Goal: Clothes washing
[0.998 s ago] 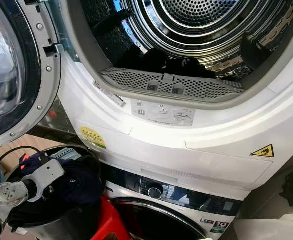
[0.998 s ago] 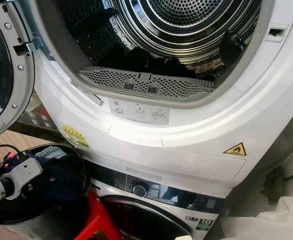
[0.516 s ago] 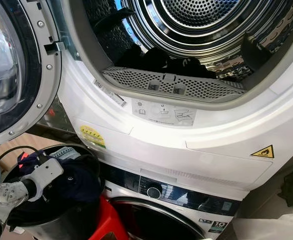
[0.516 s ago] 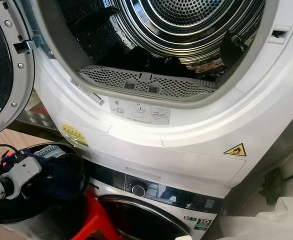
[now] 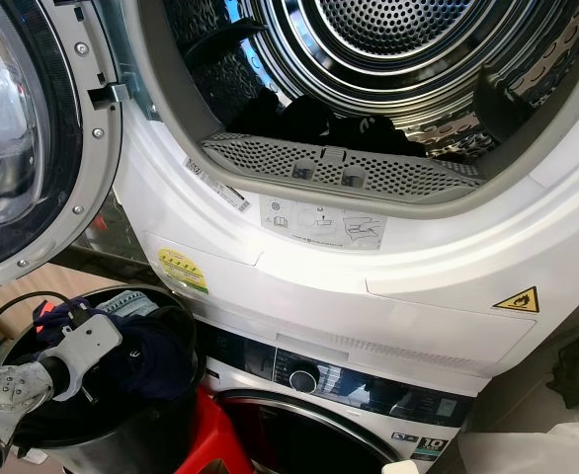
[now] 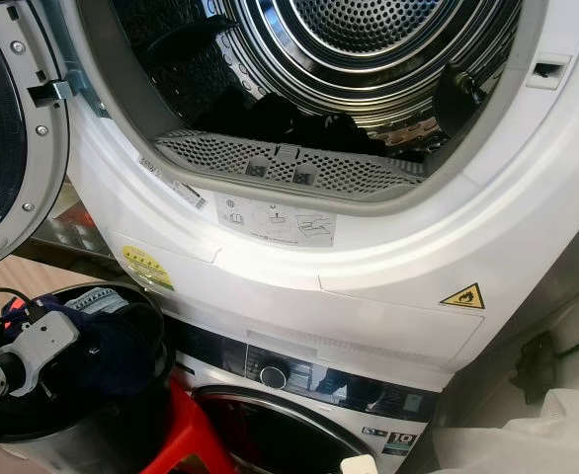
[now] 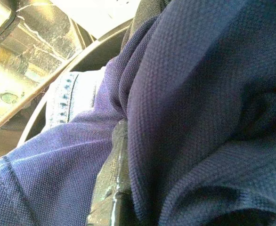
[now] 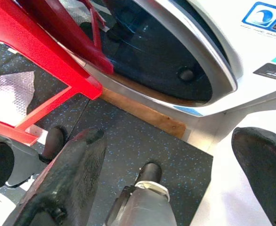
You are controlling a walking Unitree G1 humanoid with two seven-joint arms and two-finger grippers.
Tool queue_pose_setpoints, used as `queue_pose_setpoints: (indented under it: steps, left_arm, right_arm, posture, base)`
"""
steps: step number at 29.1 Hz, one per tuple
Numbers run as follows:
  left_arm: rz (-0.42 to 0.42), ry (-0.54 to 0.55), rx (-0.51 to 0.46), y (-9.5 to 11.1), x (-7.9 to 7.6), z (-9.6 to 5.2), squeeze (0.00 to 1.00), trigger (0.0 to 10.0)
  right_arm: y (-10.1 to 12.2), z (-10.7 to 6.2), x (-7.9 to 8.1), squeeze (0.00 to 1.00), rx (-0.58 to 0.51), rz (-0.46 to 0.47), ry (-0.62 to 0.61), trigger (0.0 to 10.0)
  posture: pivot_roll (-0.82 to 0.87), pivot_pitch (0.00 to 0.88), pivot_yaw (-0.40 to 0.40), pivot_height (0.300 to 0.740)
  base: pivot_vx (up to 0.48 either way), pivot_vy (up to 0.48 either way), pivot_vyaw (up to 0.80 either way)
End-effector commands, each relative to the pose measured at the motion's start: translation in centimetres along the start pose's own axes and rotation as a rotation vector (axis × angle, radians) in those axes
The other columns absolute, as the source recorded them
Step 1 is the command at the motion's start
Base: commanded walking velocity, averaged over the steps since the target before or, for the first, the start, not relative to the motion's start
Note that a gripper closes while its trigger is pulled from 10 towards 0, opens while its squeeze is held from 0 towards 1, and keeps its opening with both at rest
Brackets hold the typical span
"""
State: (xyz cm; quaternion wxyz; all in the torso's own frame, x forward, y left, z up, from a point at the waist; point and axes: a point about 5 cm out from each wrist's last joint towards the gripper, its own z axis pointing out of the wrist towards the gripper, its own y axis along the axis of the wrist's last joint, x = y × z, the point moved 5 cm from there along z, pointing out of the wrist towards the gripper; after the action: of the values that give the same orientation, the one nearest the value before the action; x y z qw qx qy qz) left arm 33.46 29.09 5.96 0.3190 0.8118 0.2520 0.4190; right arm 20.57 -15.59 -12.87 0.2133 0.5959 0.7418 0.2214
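Open dryer (image 5: 388,118) above; left pincer (image 7: 142,141) buried in basket (image 5: 161,434) clothes (image 7: 199,117), grip unclear; right pincer (image 8: 175,155) apart

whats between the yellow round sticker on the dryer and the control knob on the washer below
In the left eye view, white dryer panel and then dark control panel run from the yellow sticker down to the washer's knob.

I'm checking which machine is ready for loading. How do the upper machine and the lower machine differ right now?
The upper machine has its door swung wide open, showing a steel drum with dark clothes inside; the lower machine has its dark glass door shut. The lower machine shows a control knob and display panel, while the upper machine shows a perforated grey filter at its opening. Both are white front-loaders, stacked.
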Motion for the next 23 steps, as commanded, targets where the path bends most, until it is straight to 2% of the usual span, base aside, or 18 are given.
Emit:
queue_pose_setpoints:
  steps: [1,11,23]
  left_arm:
    - [0.002,0.005,0.009,-0.15,0.35,-0.26,0.0,0.0]
    - [0.004,-0.006,-0.005,0.36,0.48,-0.06,0.0,0.0]
    - [-0.009,0.004,-0.022,0.28,0.53,-0.39,0.0,0.0]
  right_arm:
    - [0.21,0.07,0.22,0.0,-0.001,0.003,-0.001,10.0]
    - [0.51,0.21,1.11,0.0,-0.005,0.042,0.002,10.0]
    - [0.24,0.17,1.2,0.0,0.002,0.047,0.002,10.0]
  posture:
    - [-0.01,0.0,0.03,0.74]
    - [0.01,0.0,0.069,0.74]
    - [0.02,0.0,0.079,0.74]
  base:
    - [0.0,0.0,0.0]
    - [0.0,0.0,0.0]
    - [0.0,0.0,0.0]
